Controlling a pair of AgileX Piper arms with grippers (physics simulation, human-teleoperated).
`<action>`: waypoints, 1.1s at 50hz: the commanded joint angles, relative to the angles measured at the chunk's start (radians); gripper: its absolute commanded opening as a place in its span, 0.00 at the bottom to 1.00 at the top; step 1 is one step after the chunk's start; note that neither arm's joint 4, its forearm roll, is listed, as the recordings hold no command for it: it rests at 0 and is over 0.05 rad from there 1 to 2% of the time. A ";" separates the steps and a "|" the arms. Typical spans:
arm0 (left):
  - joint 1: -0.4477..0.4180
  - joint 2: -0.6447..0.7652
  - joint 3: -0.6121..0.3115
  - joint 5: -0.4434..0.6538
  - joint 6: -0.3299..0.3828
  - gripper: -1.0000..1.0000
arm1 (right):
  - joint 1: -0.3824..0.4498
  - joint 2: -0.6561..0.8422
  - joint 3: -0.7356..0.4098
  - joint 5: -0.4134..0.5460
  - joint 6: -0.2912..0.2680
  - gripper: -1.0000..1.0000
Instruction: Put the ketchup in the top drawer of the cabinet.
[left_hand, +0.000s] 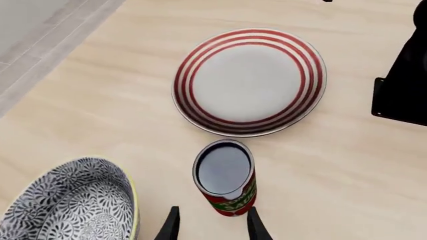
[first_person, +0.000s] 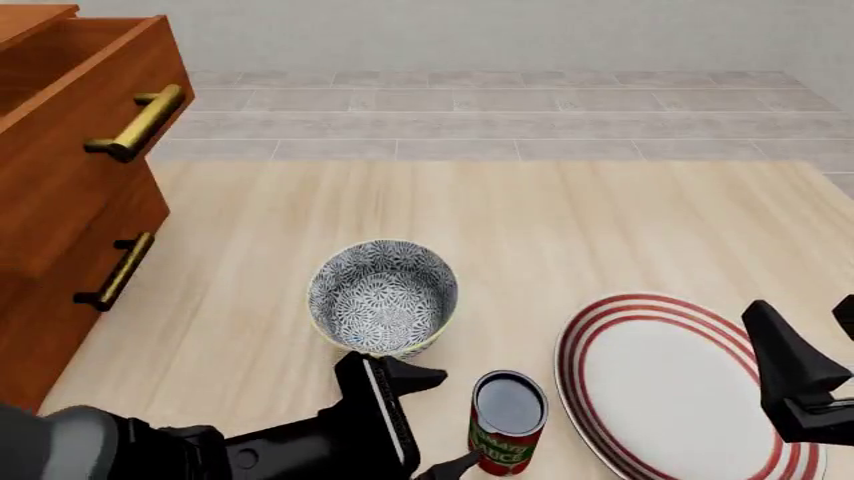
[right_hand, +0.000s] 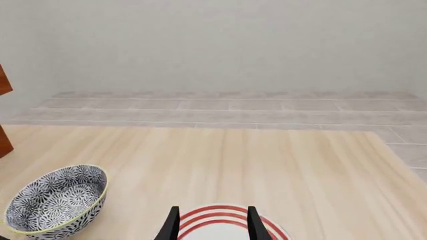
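Note:
The ketchup is a small red can with a dark top, standing upright on the table between the bowl and the plate. My left gripper is open and level with it, fingers reaching toward the can from its left. In the left wrist view the ketchup stands just ahead of the open fingertips, closer to one finger. The cabinet stands at the far left, and its top drawer is pulled out, brass handle forward. My right gripper hangs open over the plate's right side, holding nothing.
A grey patterned bowl sits just behind my left gripper. A white plate with red rings lies right of the can. A lower drawer handle sticks out below the top drawer. The right arm shows dark in the left wrist view.

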 joint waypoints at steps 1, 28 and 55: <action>-0.004 0.062 -0.030 -0.018 -0.010 1.00 | 0.003 0.012 0.000 -0.011 0.005 1.00; -0.013 0.099 -0.100 0.027 -0.027 1.00 | 0.005 0.003 0.000 0.001 0.006 1.00; -0.037 0.130 -0.163 0.060 -0.055 1.00 | 0.014 0.033 0.000 -0.014 0.001 1.00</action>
